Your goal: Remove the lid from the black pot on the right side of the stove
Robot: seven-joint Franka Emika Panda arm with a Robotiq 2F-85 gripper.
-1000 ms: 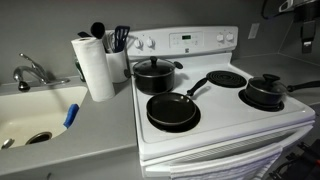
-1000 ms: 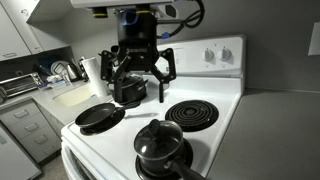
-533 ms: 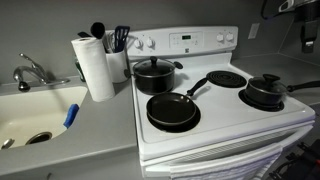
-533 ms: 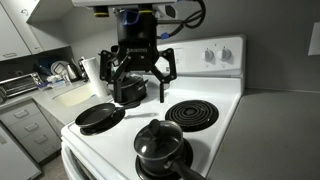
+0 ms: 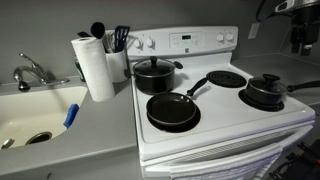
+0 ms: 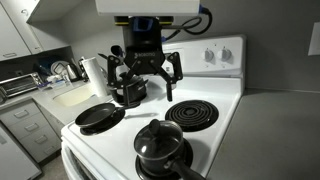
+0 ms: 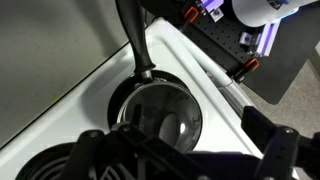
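Here, in an exterior view, the lid [image 5: 262, 88] and its knob [image 5: 268, 79] cap the black pot [image 5: 263, 100] at right front of the stove [image 5: 222, 112]. In an exterior view, the gripper [image 6: 146, 89] hovers, jaws spread. Wrist view suggests centring over that knob before descending.

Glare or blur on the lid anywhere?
Wrist view: lid carries soft reflections; fingers near the lens are dark and out of focus. In both exterior views the lid is small and dark, with bright highlights in one; robot arm blown out white in an exterior view.
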